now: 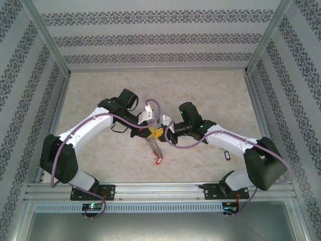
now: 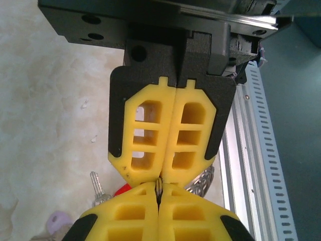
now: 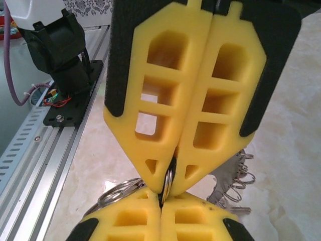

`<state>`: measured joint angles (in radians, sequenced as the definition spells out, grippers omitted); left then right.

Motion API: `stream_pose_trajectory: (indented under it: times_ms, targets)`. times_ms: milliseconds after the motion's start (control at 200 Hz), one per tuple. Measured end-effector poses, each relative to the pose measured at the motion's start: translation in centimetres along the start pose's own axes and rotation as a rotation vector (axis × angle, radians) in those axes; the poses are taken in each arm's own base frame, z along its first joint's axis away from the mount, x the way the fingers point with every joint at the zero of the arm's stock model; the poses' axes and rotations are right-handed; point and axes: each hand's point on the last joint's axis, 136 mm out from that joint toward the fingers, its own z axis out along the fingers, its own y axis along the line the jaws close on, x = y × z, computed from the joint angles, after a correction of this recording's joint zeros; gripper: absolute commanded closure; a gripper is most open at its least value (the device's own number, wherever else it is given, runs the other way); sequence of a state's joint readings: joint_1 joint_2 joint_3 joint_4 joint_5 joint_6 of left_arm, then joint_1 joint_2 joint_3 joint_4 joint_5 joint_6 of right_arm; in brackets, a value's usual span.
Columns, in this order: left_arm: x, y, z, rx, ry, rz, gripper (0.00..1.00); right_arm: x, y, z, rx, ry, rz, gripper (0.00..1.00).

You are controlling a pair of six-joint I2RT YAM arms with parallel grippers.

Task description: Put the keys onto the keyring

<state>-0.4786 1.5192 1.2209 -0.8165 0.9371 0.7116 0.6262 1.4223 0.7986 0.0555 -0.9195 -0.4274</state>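
My left claw (image 2: 159,192) and right claw (image 3: 161,198) both clench the keyring (image 1: 155,145) (tip to tip), keys (image 1: 159,160) dangling at 6 o'clock

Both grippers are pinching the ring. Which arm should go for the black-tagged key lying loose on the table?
Right, probably. The black-tagged key lies beside the right arm, at its forearm, far from the left one. The left gripper, shut on the keyring, could hold it once the right gripper lets go.
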Motion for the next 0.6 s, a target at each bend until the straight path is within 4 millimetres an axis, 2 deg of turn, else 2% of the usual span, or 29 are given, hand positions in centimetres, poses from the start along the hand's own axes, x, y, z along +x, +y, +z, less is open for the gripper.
stream_pose_trajectory:
  times_ms: [55, 85, 135, 185, 260, 425, 515, 600]
  targets:
    - [0.0, 0.0, 0.0, -0.002, 0.002, 0.003, 1.00, 0.1, -0.1, 0.0, 0.005, 0.003, -0.004, 1.00]
    - [0.1, 0.0, 0.0, -0.002, 0.004, 0.006, 1.00, 0.1, -0.1, 0.0, 0.007, 0.005, -0.007, 0.97]
    - [0.1, 0.0, 0.0, -0.003, 0.008, 0.014, 1.00, 0.1, -0.1, 0.0, 0.012, 0.008, -0.014, 0.86]
    - [0.1, -0.1, 0.0, -0.004, 0.013, 0.021, 1.00, 0.1, 0.0, 0.0, 0.014, 0.009, -0.025, 0.81]
    - [0.0, -0.2, -0.1, -0.003, 0.020, 0.024, 1.00, 0.1, 0.2, -0.2, 0.021, 0.005, -0.030, 0.68]
    - [0.0, 0.0, -0.3, -0.015, 0.029, 0.018, 1.00, 0.2, 0.2, -1.3, 0.067, 0.000, -0.016, 0.60]
    - [0.1, 0.3, -0.3, -0.035, 0.039, -0.005, 1.00, 0.1, -0.3, -2.4, 0.139, -0.006, 0.030, 0.53]
    - [0.2, 0.8, -0.3, -0.062, 0.050, -0.030, 1.00, -0.3, -0.1, -3.4, 0.199, -0.025, 0.062, 0.50]
